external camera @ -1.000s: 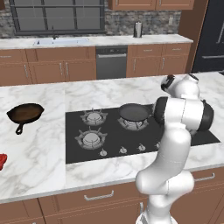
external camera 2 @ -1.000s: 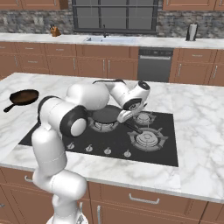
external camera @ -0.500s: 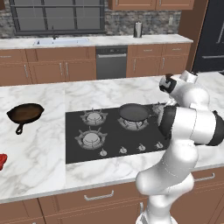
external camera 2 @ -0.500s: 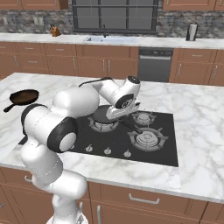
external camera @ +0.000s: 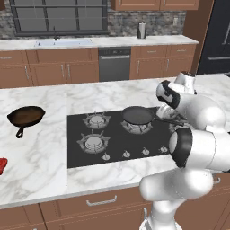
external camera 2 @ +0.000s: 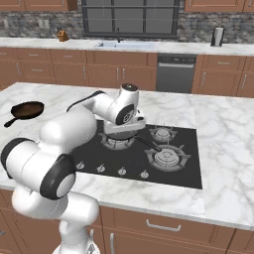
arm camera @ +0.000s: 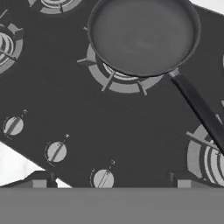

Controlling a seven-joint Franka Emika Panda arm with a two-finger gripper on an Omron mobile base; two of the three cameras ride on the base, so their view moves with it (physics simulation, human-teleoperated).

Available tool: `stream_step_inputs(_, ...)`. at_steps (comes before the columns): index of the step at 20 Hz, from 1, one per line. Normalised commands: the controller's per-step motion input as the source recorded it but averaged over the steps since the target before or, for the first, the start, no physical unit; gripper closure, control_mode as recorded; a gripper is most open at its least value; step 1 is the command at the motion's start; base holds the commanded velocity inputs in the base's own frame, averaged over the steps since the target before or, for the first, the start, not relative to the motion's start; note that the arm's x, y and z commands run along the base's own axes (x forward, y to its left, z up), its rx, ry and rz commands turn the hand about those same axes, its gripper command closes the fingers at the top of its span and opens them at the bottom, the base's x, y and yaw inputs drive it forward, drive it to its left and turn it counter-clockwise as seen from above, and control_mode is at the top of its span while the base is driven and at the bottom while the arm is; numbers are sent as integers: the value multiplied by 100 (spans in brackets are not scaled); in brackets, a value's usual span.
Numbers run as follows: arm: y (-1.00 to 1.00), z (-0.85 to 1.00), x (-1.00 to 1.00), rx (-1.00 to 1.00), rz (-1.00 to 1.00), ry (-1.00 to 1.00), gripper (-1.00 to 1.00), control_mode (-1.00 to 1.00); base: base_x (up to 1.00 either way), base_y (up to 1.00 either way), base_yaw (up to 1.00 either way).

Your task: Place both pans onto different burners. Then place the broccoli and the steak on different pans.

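Now the near-black pan rests on a burner, beyond the spread-apart tool.

Black pan on burner — brown pan on counter

Cooktop: set in the island counter. Near-black pan: on the middle burner, ahead of the wide-apart jaws, handle running off to their right across another burner. Knobs: in a row just ahead of the fingertips, nearer than the pan. Rust-brown pan: on the counter left of the cooktop, well apart from the jaws. Steak: at the counter's left edge, in front of that pan. Sink: on the far counter behind the island.
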Motion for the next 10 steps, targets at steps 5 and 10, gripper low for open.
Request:
stream_step_inputs(5,41,9,-19,-3,-26,0,-100,-100,0,0,0)
stream_step_inputs(10,9,12,0,0,-25,2,-100,-100,0,0,0)
